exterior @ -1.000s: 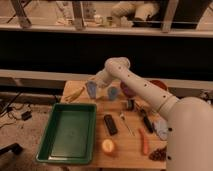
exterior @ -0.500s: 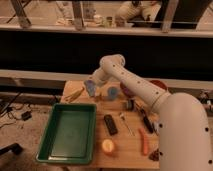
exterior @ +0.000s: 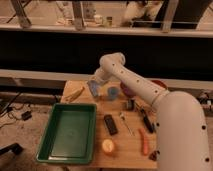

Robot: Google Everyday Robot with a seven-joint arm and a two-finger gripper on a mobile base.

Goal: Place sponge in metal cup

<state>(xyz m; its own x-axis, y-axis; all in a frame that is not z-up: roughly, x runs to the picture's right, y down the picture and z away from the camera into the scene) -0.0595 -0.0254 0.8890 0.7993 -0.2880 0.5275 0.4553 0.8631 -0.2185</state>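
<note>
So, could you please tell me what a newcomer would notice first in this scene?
Probably the big white arm sweeping over the wooden table, its hand at the far-left side beside the blue cup. Next, the large green tray on the table's left edge, then the orange fruit at the front.

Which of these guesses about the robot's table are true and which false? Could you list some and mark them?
1. The green tray lies at the table's left. True.
2. The gripper hangs above the tray. False: it is at the far side of the table, beside the blue cup.
3. An orange lies near the table's front edge. True.
4. The tray is full of objects. False: nothing shows inside it.
5. The black bar lies inside the tray. False: it lies on the table, right of the tray.
</note>
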